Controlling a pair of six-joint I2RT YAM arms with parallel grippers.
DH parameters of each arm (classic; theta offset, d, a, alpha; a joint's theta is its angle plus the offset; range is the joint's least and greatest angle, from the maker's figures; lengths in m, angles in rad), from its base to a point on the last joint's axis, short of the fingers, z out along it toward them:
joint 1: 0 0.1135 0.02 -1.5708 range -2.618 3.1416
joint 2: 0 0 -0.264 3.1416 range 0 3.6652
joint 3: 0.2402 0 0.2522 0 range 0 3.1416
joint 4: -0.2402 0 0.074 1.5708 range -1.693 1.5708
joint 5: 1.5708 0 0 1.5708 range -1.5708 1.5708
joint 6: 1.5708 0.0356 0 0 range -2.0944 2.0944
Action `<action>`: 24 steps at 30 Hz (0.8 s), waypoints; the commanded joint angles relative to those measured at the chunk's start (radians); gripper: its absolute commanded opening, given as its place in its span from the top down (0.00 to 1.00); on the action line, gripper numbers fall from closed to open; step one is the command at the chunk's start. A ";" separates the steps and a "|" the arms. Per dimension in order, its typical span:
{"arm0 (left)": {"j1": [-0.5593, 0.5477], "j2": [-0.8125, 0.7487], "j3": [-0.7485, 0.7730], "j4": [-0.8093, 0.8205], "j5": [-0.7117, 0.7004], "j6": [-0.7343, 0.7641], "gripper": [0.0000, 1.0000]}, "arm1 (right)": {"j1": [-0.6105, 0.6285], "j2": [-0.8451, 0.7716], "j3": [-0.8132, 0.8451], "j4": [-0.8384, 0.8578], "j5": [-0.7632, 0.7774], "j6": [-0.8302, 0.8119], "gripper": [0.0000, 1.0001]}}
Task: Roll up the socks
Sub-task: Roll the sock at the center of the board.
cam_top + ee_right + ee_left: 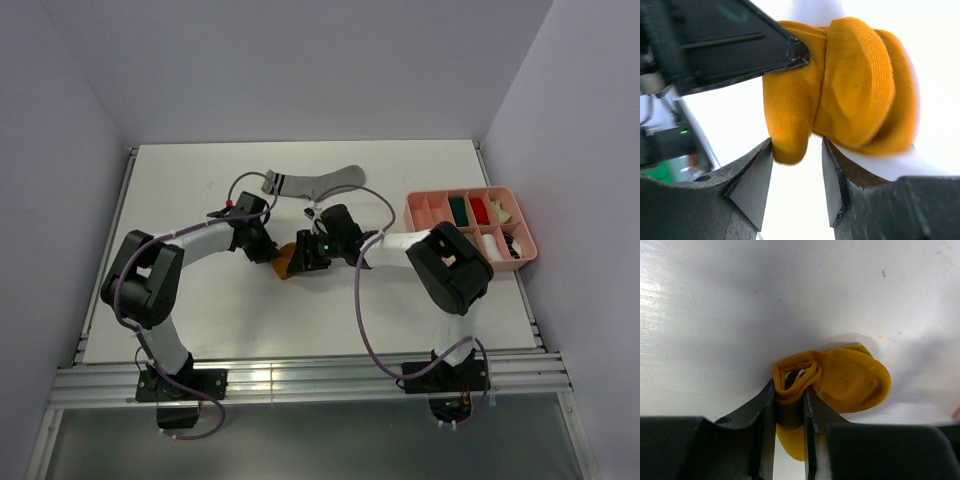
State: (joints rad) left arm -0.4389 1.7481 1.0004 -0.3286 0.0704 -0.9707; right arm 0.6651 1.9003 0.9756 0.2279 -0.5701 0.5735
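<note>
The mustard-orange sock (286, 263) lies bunched at the table's middle, between both grippers. My left gripper (790, 390) is shut on its rolled end, and the fabric (850, 380) bulges out to the right of the fingers. My right gripper (797, 145) stands open, with a lobe of the same sock (855, 85) hanging between its fingertips and brushing the left one. The left arm's dark finger (740, 45) presses the sock from above in the right wrist view. A grey sock (315, 182) with dark cuff stripes lies flat farther back.
A pink compartment tray (415, 212) stands at the right, holding a dark teal roll (458, 208) and red, white and cream bundles. The two wrists sit close together over the sock. Raised rails border the white table.
</note>
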 commanded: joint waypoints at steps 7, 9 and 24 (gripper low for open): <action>-0.064 0.175 0.199 -0.472 -0.267 0.193 0.99 | 0.155 -0.306 -0.092 -0.024 0.626 -0.244 0.44; -0.072 0.192 0.225 -0.481 -0.251 0.207 0.99 | 0.232 -0.329 -0.074 -0.030 0.740 -0.303 0.44; -0.095 0.238 0.290 -0.524 -0.207 0.240 0.99 | 0.458 -0.113 0.044 -0.029 1.036 -0.389 0.43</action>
State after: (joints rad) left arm -0.5270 1.9217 1.3293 -0.6987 -0.0772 -0.7815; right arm 1.1255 1.7718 0.9680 0.1768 0.3630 0.1993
